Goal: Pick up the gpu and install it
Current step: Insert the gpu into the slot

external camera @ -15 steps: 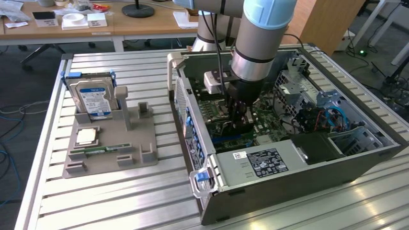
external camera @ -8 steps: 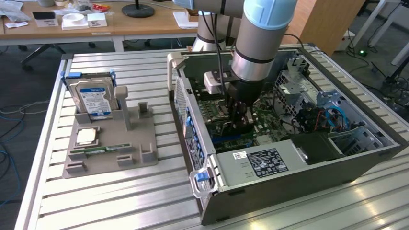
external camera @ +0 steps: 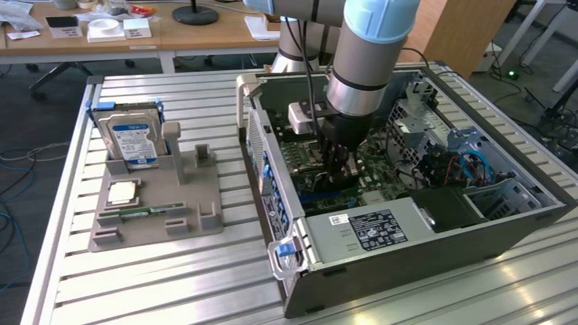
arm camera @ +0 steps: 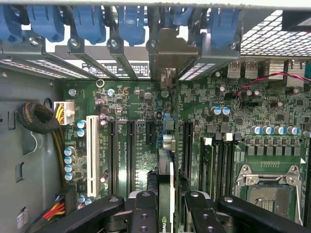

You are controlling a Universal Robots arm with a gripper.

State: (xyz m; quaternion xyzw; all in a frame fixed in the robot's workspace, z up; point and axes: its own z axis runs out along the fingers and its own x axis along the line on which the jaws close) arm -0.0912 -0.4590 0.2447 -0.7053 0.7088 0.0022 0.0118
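Note:
My gripper (external camera: 339, 177) reaches down into the open computer case (external camera: 407, 233), just above the motherboard (arm camera: 131, 111). In the wrist view its black fingers (arm camera: 143, 211) are shut on the gpu (arm camera: 165, 170), a thin dark card seen edge-on. The card stands upright among the long black expansion slots (arm camera: 130, 150). Its silvery end bracket (arm camera: 167, 53) sits against the case's rear slot openings, under the blue clips (arm camera: 131, 22). I cannot tell whether the card's edge is pressed into its slot.
A grey parts tray (external camera: 153, 223) lies on the slatted table at the exterior view's left, holding a hard drive (external camera: 131, 139), a CPU (external camera: 122, 193) and a RAM stick (external camera: 135, 212). The case holds a silver-grey power supply (external camera: 380, 227), cable bundles (arm camera: 41, 119) and an open CPU socket (arm camera: 267, 187).

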